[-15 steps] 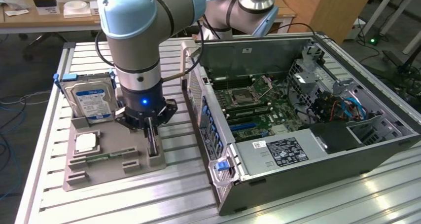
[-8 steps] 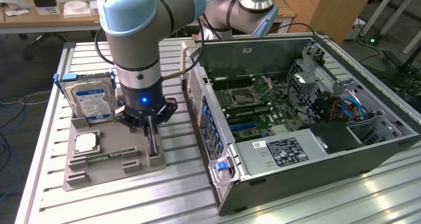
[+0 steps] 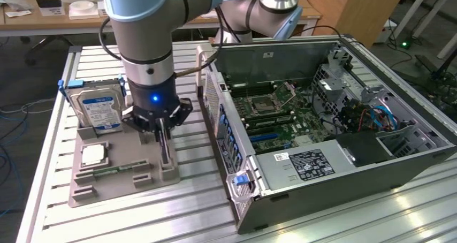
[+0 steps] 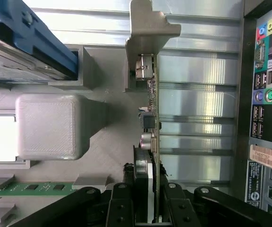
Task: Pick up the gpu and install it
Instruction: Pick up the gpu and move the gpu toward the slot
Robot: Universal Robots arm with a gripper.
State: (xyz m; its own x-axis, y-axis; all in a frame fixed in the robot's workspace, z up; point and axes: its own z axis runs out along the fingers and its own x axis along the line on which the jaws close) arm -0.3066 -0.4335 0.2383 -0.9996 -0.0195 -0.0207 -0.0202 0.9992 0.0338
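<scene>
A thin, flat rectangular gpu (image 3: 166,149) with a silver metal end bracket stands on its long edge along the side of a grey moulded plastic tray (image 3: 117,188) nearest the computer. This is in the lower left of the exterior view. The black two-fingered gripper (image 3: 161,133) of the grey-and-blue arm hangs straight down over the card. Its jaws are clenched on the card's two faces at the end away from the bracket.

From the wrist, the gpu (image 4: 151,118) is seen edge-on. The gripper (image 4: 151,198) has one dark finger (image 4: 140,189) pressed against each side, and the bracket (image 4: 148,28) is at the far end. The card's lower edge still appears to sit in the tray (image 4: 107,151), though the seat itself is hard to make out.

A boxy silver hard drive with a blue label (image 3: 98,110) stands upright at the back of the tray, just beside the arm toward the exterior view's left. Its blue edge (image 4: 41,42) also shows from the wrist. A slim green memory stick (image 3: 114,171) and a pale square chip (image 3: 93,155) lie flat in the tray's front half.

An open dark tower computer case (image 3: 357,171) lies on its side in the exterior view's right half. Its green motherboard (image 3: 279,114) is exposed. Everything rests on a ribbed aluminium table (image 3: 179,213).
</scene>
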